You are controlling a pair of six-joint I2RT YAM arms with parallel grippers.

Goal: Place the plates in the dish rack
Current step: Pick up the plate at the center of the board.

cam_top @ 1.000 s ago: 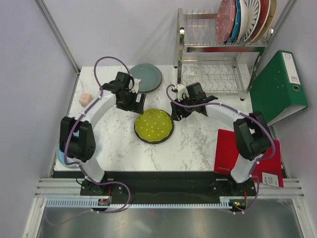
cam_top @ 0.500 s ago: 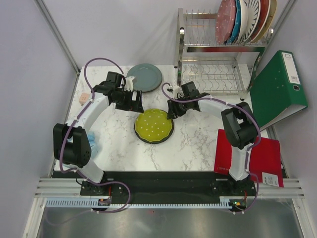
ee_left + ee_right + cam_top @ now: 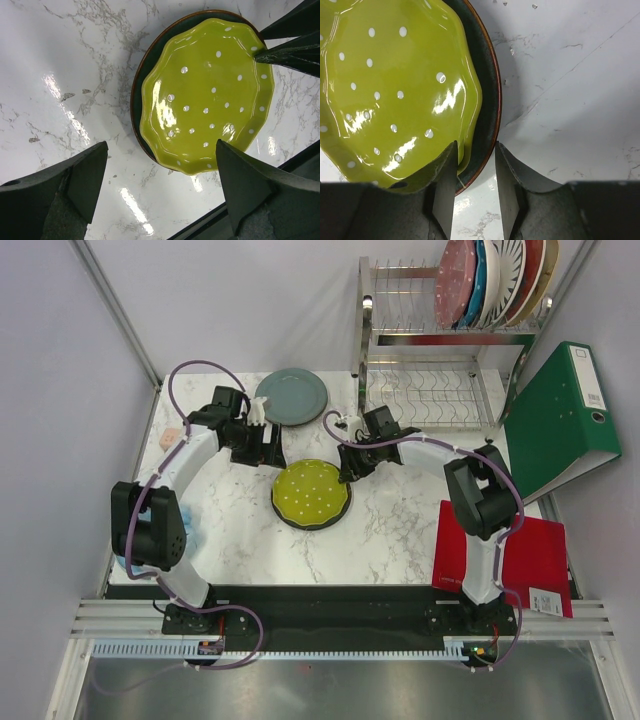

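right gripper [image 3: 475, 152]: astride the far-right rim of lime plate [image 3: 311, 493]; one finger over its glaze, the other outside the dark plate [image 3: 489, 90] beneath. Jaws half-narrowed, can't tell if clamped.
left gripper [image 3: 160, 150]: jaws wide, holding nothing, above lime plate's far-left edge.
lime plate: flat, stacked on dark plate.
dish rack [image 3: 440, 390]: beyond lime plate, to its right.

Plate count: three on the table, a grey-blue plate [image 3: 292, 397] plus a lime dotted plate [image 3: 310, 492] stacked on a dark plate [image 3: 487, 110]. Looks like six standing plates [image 3: 505, 275] in the one dish rack [image 3: 440, 340]. Also one green binder [image 3: 560, 415], one red folder [image 3: 520, 550], one pink cube [image 3: 173, 436]
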